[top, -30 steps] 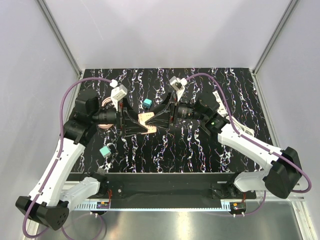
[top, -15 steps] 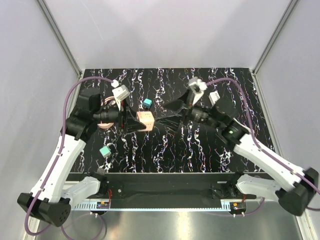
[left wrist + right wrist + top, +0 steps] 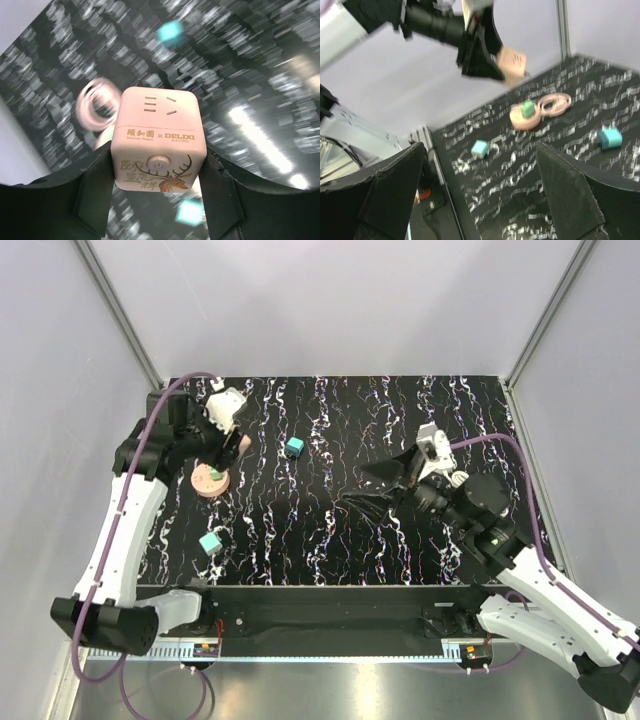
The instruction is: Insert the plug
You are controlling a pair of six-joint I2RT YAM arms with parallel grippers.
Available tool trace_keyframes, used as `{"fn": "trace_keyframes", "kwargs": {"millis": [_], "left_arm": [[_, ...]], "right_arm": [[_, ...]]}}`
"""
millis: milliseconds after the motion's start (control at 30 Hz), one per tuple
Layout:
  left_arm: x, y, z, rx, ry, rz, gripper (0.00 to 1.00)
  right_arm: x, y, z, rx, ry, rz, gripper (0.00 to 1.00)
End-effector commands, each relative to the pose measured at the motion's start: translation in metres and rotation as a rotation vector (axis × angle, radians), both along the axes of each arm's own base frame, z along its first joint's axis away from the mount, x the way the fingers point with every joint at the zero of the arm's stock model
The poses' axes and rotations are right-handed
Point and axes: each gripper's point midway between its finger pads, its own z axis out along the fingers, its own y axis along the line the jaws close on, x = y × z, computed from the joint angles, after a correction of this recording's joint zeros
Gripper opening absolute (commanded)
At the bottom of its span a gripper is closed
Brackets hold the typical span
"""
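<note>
Seen from above, the black white-veined table (image 3: 330, 540) shows whole. The left gripper (image 3: 238, 445) is over its far left part and the right gripper (image 3: 355, 490) over the middle right, its fingers spread wide with nothing between them. What the left one carries is almost hidden from above. The left wrist view shows it plainly: a pale pink socket cube (image 3: 159, 135) with a deer drawing, clamped by its sides between the two fingers. Only the right wrist view shows that cube held well above the table. On the table near the left gripper lies a pink round disc (image 3: 209, 480) topped by a small green piece, with a mint cube (image 3: 210, 542) nearer the bases. The plug (image 3: 294, 447) rests on the table's far half, between the grippers and nearer the left one, touching neither. It is a small teal-blue cube.
</note>
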Motion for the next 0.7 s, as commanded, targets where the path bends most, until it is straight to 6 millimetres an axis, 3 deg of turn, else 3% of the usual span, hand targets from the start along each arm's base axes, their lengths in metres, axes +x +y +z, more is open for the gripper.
{"fn": "trace_keyframes", "kwargs": {"millis": [0,133,167,233,367,467,500,600,667], "left_arm": [[0.029,0.063,0.000,0.274,-0.055,0.113,0.00],[0.054,0.113,-0.019,0.304,0.021,0.178,0.00],[0.058,0.116,-0.024,0.294,0.046,0.178,0.00],[0.070,0.121,-0.035,0.295,0.078,0.175,0.00],[0.075,0.155,-0.045,0.383,0.113,0.220,0.00],[0.070,0.169,-0.075,0.430,0.177,0.190,0.00],[0.068,0.172,-0.093,0.443,0.221,0.180,0.00],[0.072,0.178,-0.113,0.450,0.257,0.150,0.00],[0.079,0.178,-0.112,0.389,0.239,0.128,0.00]], "right_arm": [[0.004,0.002,-0.016,-0.001,0.047,-0.005,1.00],[-0.006,0.004,-0.027,-0.001,0.082,0.045,1.00],[-0.008,0.004,-0.036,-0.004,0.104,0.050,1.00],[-0.014,0.001,-0.032,0.032,0.091,0.064,1.00],[-0.019,-0.006,-0.039,0.065,0.098,0.052,1.00],[-0.021,-0.010,-0.039,0.068,0.076,0.040,1.00],[-0.021,-0.011,-0.039,0.066,0.073,0.041,1.00],[-0.018,-0.009,-0.046,0.055,0.104,0.034,1.00],[-0.016,-0.007,-0.050,0.053,0.132,0.034,1.00]]}}
